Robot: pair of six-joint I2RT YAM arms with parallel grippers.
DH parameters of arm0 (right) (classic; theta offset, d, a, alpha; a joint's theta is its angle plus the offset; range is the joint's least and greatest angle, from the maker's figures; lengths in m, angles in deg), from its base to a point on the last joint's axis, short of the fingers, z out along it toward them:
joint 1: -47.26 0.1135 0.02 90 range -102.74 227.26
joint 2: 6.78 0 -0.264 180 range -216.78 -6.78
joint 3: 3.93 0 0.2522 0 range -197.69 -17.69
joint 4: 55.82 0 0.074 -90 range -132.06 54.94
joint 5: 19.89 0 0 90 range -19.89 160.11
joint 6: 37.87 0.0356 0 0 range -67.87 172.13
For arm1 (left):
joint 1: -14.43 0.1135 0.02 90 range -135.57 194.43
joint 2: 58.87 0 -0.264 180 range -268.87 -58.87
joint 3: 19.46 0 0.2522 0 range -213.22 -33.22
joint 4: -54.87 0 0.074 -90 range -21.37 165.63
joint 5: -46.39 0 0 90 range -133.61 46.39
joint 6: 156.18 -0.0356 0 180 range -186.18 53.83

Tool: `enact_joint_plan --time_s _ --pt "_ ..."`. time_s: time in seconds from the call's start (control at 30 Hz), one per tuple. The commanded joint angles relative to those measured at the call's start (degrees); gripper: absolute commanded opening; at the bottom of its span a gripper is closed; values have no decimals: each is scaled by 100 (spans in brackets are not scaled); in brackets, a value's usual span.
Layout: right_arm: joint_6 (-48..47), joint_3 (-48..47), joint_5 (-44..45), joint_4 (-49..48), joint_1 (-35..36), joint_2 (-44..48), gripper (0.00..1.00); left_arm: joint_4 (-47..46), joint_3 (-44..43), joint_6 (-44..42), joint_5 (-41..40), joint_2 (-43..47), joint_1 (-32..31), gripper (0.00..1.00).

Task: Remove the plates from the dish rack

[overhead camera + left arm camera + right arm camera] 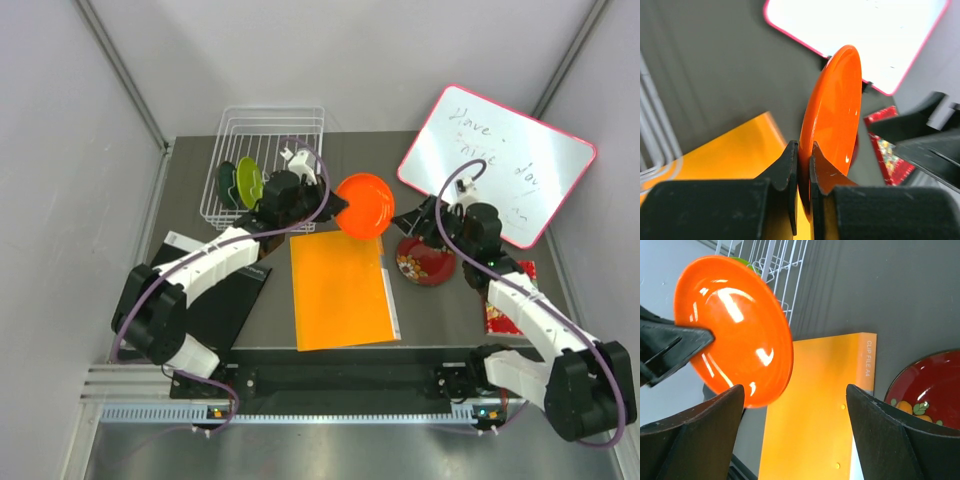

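My left gripper (pixel 803 152) is shut on the rim of the plain orange plate (pixel 837 107) and holds it roughly flat in the air above the far end of the orange folder (pixel 340 288). From above, the orange plate (pixel 365 205) hangs between both arms. The lime green plate (pixel 250 182) and the dark teal plate (pixel 228 185) stand upright in the white wire dish rack (pixel 272 130). The dark red patterned plate (pixel 425 262) lies flat on the table. My right gripper (pixel 795 395) is open just right of the orange plate (pixel 735 330), holding nothing.
A pink-framed whiteboard (pixel 497 165) leans at the back right. A black folder (pixel 215 300) lies at the left, and a red patterned card (pixel 510 305) at the right under my right arm. Grey walls close in both sides.
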Motion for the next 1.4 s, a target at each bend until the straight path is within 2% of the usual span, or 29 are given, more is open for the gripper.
enact_joint_plan --time_s 0.0,0.07,0.17,0.2,0.27,0.3,0.4,0.43,0.53,0.57,0.7,0.8,0.83,0.9,1.07,1.17,1.37 --pt "209 14 -174 -811 77 -274 81 -1082 149 391 612 6 -181 0" --pt "236 57 -261 -952 77 -353 81 -1259 236 575 885 -38 -199 0" --pt "341 171 -393 -1382 86 -406 72 -1427 281 681 1052 -126 -251 0" --pt "350 172 -411 -1461 68 -467 61 -1427 290 673 1035 -152 -260 0" --pt "350 180 -507 -1523 86 -529 49 -1549 351 681 1096 -205 -269 0" --pt "376 207 -551 -1663 77 -590 29 -1602 360 690 1131 -231 -269 0" --pt "508 365 -762 -1919 51 -670 0 -1752 369 751 1263 -337 -269 0" --pt "508 400 -719 -1911 42 -653 0 -1761 360 743 1272 -363 -269 0" --pt "473 532 -404 -1596 -125 -416 0 -1717 307 542 1378 -442 -278 27" --pt "438 602 -263 -1211 -317 -311 0 -1630 281 454 1343 -434 -269 50" --pt "35 725 308 21 -1046 426 0 -744 132 -187 658 -285 -261 69" --pt "-377 778 695 795 -1609 745 0 -277 9 -820 -307 -56 -261 76" --pt "-458 778 792 988 -1776 771 0 -50 -44 -1100 -884 57 -269 78" --pt "-660 770 907 1331 -1874 745 0 119 -79 -1356 -1493 155 -260 81" --pt "-784 796 1004 1447 -1988 456 0 374 -132 -1981 -3048 340 -225 89" --pt "-827 778 1022 1438 -1997 271 0 454 -115 -2166 -3717 366 -129 93" --pt "-819 866 653 929 -1997 -203 2 524 -44 -2096 -3861 270 310 93"
